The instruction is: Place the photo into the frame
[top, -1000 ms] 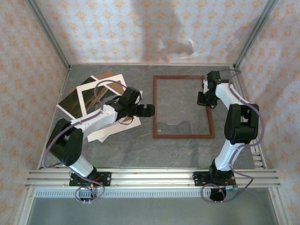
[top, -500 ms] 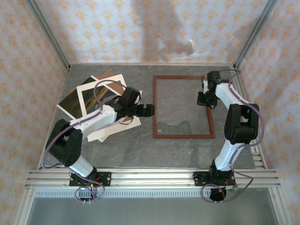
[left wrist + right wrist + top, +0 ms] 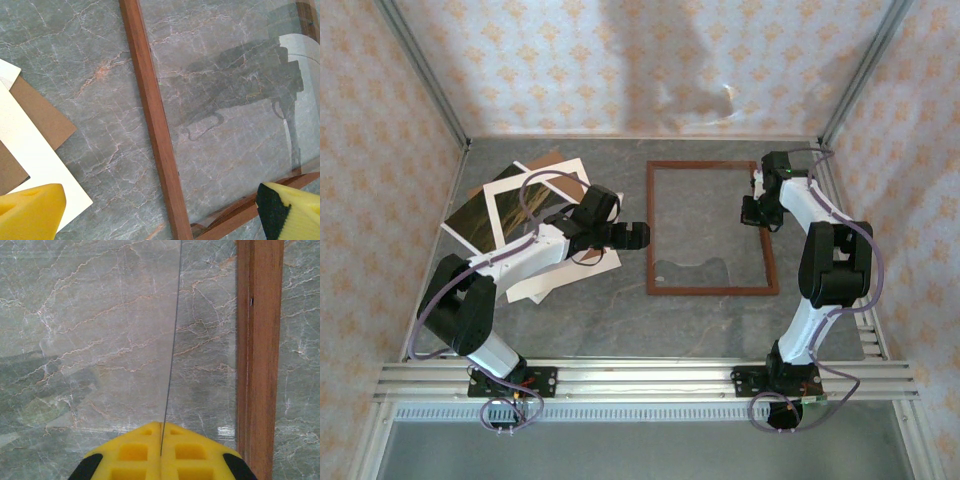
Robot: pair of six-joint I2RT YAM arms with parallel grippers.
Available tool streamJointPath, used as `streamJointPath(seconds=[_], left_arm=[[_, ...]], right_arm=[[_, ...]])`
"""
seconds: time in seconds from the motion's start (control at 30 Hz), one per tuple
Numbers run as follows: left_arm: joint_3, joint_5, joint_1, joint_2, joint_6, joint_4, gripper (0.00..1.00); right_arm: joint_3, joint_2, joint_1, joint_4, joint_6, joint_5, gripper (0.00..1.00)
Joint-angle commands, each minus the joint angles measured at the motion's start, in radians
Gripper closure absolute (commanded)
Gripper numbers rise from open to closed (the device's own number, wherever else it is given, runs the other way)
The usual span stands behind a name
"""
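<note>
Frame (image 3: pixel 712 291) thin, reddish-brown wood (narrow moulding), flat on table (image 3: pixel 620 322).

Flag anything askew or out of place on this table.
The photo, white mat and brown backing board lie fanned and overlapping, skewed, left of the frame. The shut right claw pinches what looks like a clear pane edge-on, apparently tilted up out of the frame.

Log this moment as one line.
left claw: open, over left rail of frame | right claw: shut on clear sheet edge | photo: left of frame, partly under white mat
</note>
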Motion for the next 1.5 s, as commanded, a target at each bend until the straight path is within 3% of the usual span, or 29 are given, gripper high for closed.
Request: streamJointPath(seconds=[0.0, 1.47], left_arm=[[0.01, -0.028, -0.012, -0.031, 0.009, -0.013, 0.01], [0.012, -0.022, -0.013, -0.024, 0.008, -0.016, 0.01]], right_arm=[[0.006, -0.002, -0.01, -0.024, -0.003, 0.016, 1.0], [0.0, -0.004, -0.01, -0.038, -0.004, 0.031, 1.0]])
